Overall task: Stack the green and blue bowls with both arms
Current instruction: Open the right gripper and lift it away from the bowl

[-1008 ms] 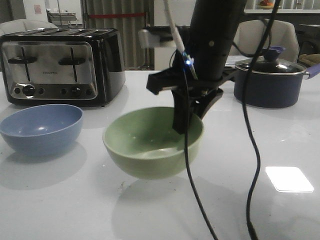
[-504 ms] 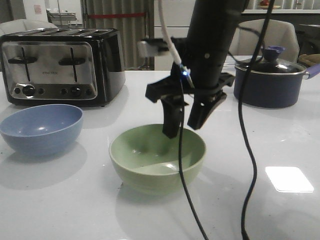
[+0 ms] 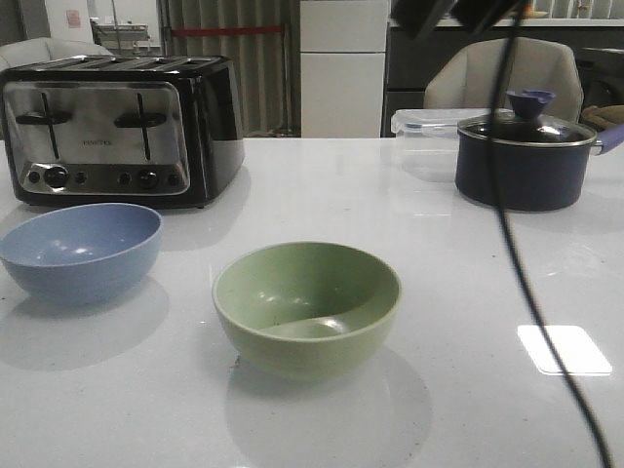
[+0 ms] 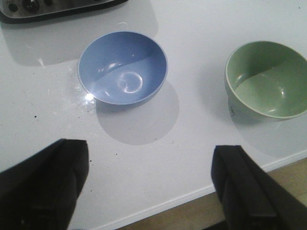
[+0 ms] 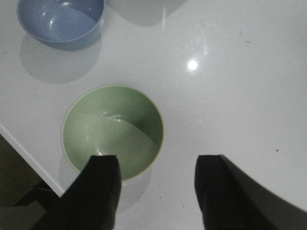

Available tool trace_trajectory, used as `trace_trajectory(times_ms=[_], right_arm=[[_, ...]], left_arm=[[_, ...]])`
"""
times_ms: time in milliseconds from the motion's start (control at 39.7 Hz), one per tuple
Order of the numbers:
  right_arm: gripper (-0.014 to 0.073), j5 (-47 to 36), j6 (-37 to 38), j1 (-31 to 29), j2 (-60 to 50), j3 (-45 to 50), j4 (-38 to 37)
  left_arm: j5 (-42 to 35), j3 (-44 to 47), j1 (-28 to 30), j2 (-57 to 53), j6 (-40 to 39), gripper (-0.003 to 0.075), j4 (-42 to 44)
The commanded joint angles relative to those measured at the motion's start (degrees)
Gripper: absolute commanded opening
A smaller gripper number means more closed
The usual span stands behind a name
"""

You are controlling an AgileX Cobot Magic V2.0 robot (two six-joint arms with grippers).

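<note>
The pale green bowl (image 3: pixel 307 307) stands upright on the white table near the middle front. The grey-blue bowl (image 3: pixel 80 249) stands apart to its left, in front of the toaster. Both are empty. My right gripper (image 5: pixel 156 191) is open and empty, high above the green bowl (image 5: pixel 112 129), with the blue bowl (image 5: pixel 61 20) farther off. Only a bit of the right arm (image 3: pixel 458 12) shows at the top of the front view. My left gripper (image 4: pixel 148 184) is open and empty above the table's front edge, with the blue bowl (image 4: pixel 123 67) and green bowl (image 4: pixel 266 79) beyond it.
A black and steel toaster (image 3: pixel 117 127) stands at the back left. A dark navy lidded pot (image 3: pixel 526 156) and a clear plastic box (image 3: pixel 424 132) stand at the back right. A black cable (image 3: pixel 526 273) hangs down on the right. The table's front edge (image 4: pixel 192 194) lies below the left gripper.
The right gripper set the green bowl down on the table, let go of it, and rose almost out of the front view. The blue bowl has not moved.
</note>
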Motion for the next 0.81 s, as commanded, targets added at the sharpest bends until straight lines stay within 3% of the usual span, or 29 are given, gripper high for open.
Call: trace_trajectory(times_ms=[0,353,555,782], right_arm=[[0.0462,-5.25,-0.8,0.14,-9.3,4.95,0.53],[0.0462,-5.44,-0.8,0.14,-26.57,21.55,0.48],[0.0462,-5.32,-0.8,0.14,-28.75,22.92,0.53],[0.0462,-3.45,-0.8,0.14,-28.75,22.92,0.64]], left_arm=[[-4.14,-1.94,-0.45,0.08,0.14,0.0581,-0.7],[-4.17,-1.94,-0.45,0.08,0.14,0.0581,-0.7],[-4.17,-2.17,-0.45,1.91,0.14,0.0581,0.54],[3.62,-8.45,-0.45,12.66,-0.08,0.0581,4.77]])
